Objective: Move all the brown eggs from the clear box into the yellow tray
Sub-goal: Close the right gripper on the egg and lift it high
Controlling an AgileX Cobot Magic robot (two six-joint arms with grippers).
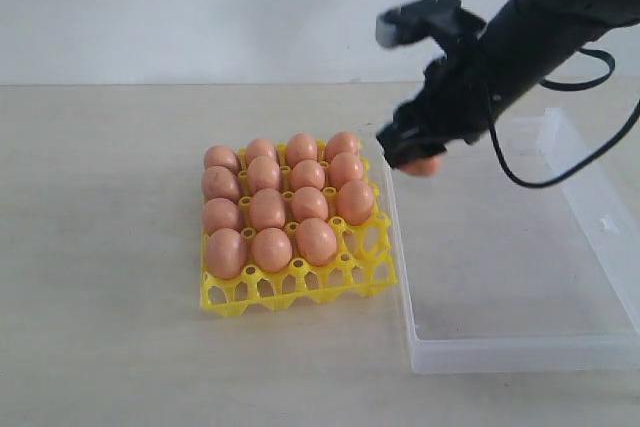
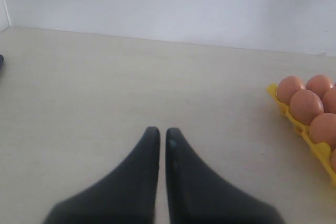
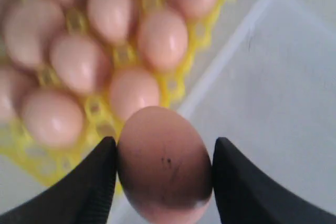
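Right gripper [image 1: 412, 152] clamps brown egg [image 3: 165, 163]. Centre it over empty corner cup [image 1: 366, 245] of yellow tray [image 1: 300, 295], lower straight, release gently once seated. Left gripper [image 2: 163, 132] closed, idle.

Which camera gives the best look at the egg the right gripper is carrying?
The right wrist view: the held egg sits large and close between the fingers of the right gripper, dark specks visible. The exterior view shows only its lower edge under the gripper. The left wrist view misses it.
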